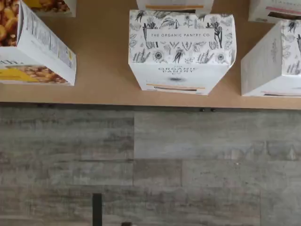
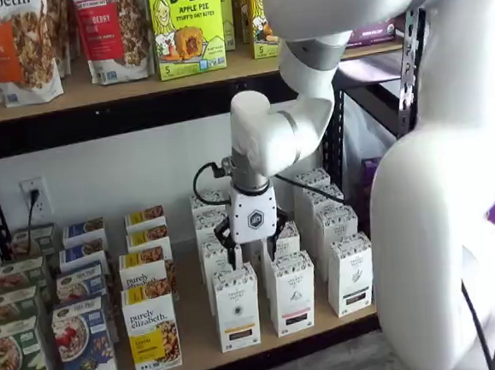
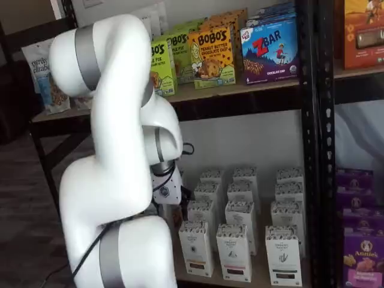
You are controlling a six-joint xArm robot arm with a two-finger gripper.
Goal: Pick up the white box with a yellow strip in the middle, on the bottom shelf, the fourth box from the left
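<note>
We see the white box with a yellow strip (image 2: 237,307) standing upright at the front edge of the bottom shelf (image 2: 200,347), at the head of a row of like boxes, with a purely elizabeth box (image 2: 152,331) at its nine o'clock and a second white box (image 2: 292,293) at its three o'clock. In the wrist view it (image 1: 181,49) shows its printed top, in the upper middle of the frame. The hand (image 2: 254,243) hangs just above and behind it; its fingers are parted, with a clear gap between them. We judge the carton light, stiff at its edges, but crushable across its broad faces. We would grip it near the top, across the narrow sides, where gaps to the neighbours allow entry.
</note>
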